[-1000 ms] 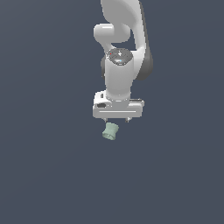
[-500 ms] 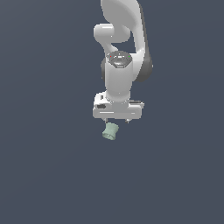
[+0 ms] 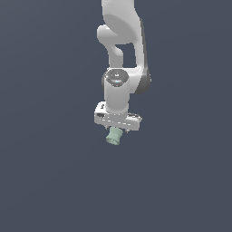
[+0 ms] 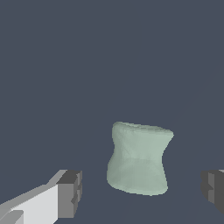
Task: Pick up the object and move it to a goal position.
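Note:
The object (image 3: pixel 113 136) is a small pale mint-green spool with a narrowed waist, lying on the dark floor. In the exterior view it shows just below the white gripper (image 3: pixel 118 128), partly covered by the hand. Through the wrist camera the object (image 4: pixel 139 158) fills the space between the two dark fingertips (image 4: pixel 70 193), with a gap on each side. The gripper (image 4: pixel 142 192) is open and touches nothing that I can see.
A uniform dark grey-blue floor (image 3: pixel 50 172) surrounds the object. The white arm (image 3: pixel 122 41) rises from the hand toward the top of the exterior view.
The arm has come lower over the object, its hand now closer to the spool. The object has stayed where it was.

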`<state>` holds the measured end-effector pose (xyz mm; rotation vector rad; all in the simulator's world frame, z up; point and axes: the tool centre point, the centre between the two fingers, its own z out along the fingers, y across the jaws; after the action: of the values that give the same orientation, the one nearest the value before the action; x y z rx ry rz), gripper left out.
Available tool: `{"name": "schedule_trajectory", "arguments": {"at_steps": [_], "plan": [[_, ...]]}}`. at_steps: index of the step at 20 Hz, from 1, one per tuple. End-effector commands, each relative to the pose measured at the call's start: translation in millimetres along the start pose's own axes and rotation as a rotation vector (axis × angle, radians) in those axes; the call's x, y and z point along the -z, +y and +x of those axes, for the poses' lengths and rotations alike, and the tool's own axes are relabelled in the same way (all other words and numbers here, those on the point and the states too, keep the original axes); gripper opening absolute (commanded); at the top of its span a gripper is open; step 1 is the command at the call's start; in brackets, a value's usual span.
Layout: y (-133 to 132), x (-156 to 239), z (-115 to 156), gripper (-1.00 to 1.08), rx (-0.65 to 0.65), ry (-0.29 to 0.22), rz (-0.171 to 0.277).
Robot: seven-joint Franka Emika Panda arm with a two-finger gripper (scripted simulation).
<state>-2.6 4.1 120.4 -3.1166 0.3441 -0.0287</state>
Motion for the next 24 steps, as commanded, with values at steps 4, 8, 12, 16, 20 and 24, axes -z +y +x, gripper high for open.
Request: {"name": "schedule_trajectory", "arguments": {"at_steps": [4, 8, 12, 16, 20, 24], "plan": [[10.4, -22.7, -5.5, 1.0, -0.093, -0.013, -0.006], [13.9, -30.0, -7.5, 1.0, -0.122, -0.017, -0.009], [13.9, -30.3, -7.6, 1.0, -0.12, -0.017, -0.009], [14.3, -38.5, -8.0, 1.0, -0.122, -0.017, -0.009], [14.7, -57.2, -9.1, 1.0, -0.124, -0.017, -0.009], [14.9, -74.4, -9.8, 1.0, -0.125, -0.017, -0.009]]}}
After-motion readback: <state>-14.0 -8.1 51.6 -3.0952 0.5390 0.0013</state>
